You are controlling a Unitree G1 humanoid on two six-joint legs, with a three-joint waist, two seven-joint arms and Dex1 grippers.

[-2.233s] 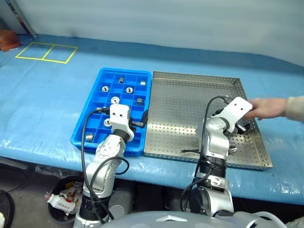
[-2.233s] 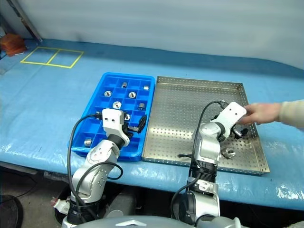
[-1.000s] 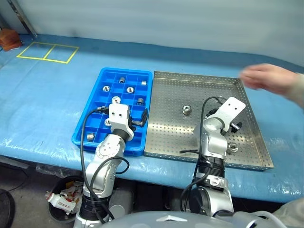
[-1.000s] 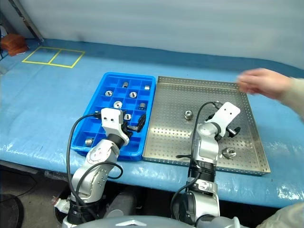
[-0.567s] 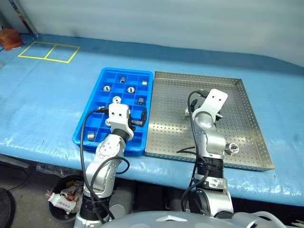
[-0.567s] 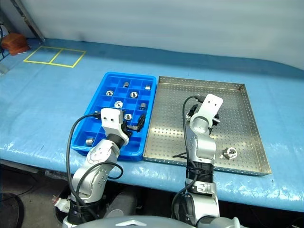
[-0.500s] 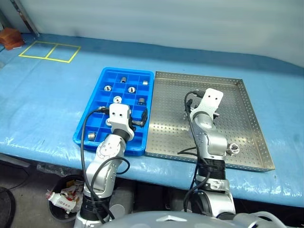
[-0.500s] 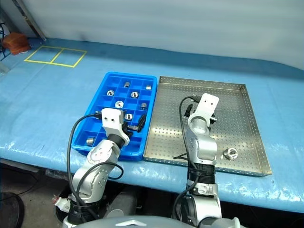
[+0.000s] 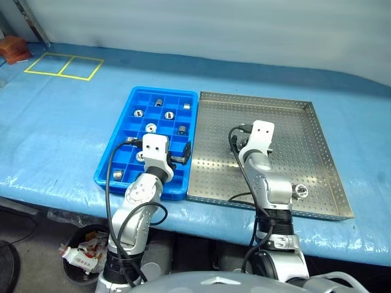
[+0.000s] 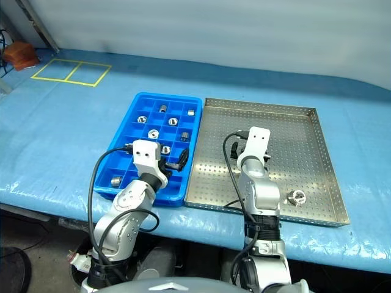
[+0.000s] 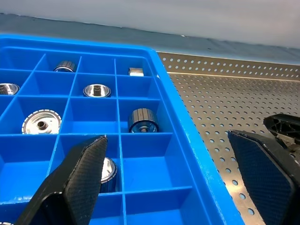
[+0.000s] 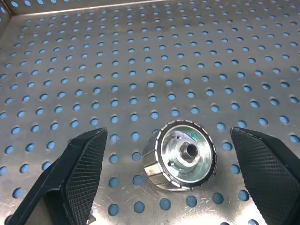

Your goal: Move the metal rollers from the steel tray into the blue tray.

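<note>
1. Right gripper (image 12: 168,178) spread wide over the steel tray (image 9: 305,116), one metal roller (image 12: 180,154) lying between its fingers, untouched.
2. Second roller (image 9: 299,191) near the tray's right front rim.
3. Left gripper (image 11: 173,183) wide open, empty, above the blue tray (image 9: 125,110), which holds several rollers.

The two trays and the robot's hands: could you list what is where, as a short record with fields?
blue tray: left of the steel tray, several metal rollers in its compartments
steel tray: one roller between the right hand's fingers, another roller near the front right rim
left hand: open, over the blue tray's right edge
right hand: open, not gripping yet
</note>
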